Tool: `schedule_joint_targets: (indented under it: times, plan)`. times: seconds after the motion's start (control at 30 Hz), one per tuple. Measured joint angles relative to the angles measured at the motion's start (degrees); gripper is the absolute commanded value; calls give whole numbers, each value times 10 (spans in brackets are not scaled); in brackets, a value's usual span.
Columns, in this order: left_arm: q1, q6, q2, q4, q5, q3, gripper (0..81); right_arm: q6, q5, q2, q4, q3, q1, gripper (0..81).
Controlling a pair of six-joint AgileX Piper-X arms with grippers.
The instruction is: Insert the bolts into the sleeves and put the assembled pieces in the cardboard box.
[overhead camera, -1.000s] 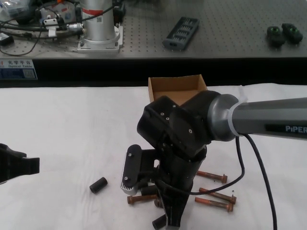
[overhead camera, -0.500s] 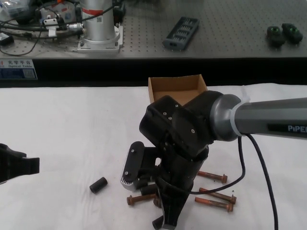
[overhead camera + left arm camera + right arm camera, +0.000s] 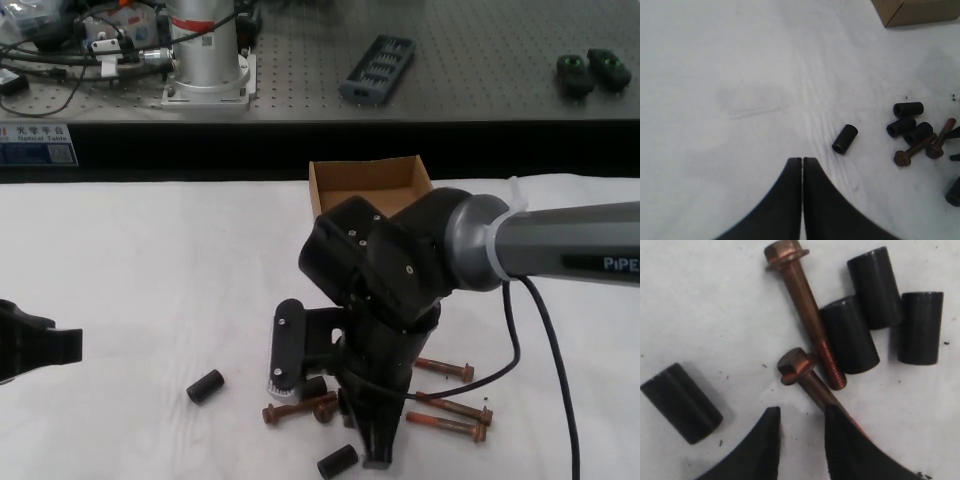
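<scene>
- Two bolts (image 3: 804,310) and three sleeves (image 3: 847,335) are seen lying close together on the near side of the cardboard box (image 3: 368,183).
- The right gripper (image 3: 802,412) is held just over them. It is parted about halfway and nothing is gripped. The shank of the shorter bolt (image 3: 796,366) is covered by one finger.
- The left gripper (image 3: 802,161) is pressed fully together and is empty, well apart from the box, to its left.
- A lone sleeve (image 3: 845,139) is placed nearer to the box than the left gripper is.

White cloth (image 3: 150,260), black rack (image 3: 378,66)
</scene>
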Motion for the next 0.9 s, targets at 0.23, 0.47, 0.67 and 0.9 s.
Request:
schedule_joint_targets:
  times: [0.23, 0.47, 0.67, 0.9]
  plan:
    - [0, 0, 0, 10, 0, 0, 6, -54, 32, 2, -29, 3, -19, 238]
    - [0, 25, 0, 26, 0, 0, 6, -99, 57, 6, -41, 4, -22, 238]
    - [0, 26, 0, 26, 0, 0, 6, -103, 53, 6, -40, 4, -22, 238]
    - [0, 26, 0, 26, 0, 0, 6, -103, 56, 6, -40, 4, -15, 238]
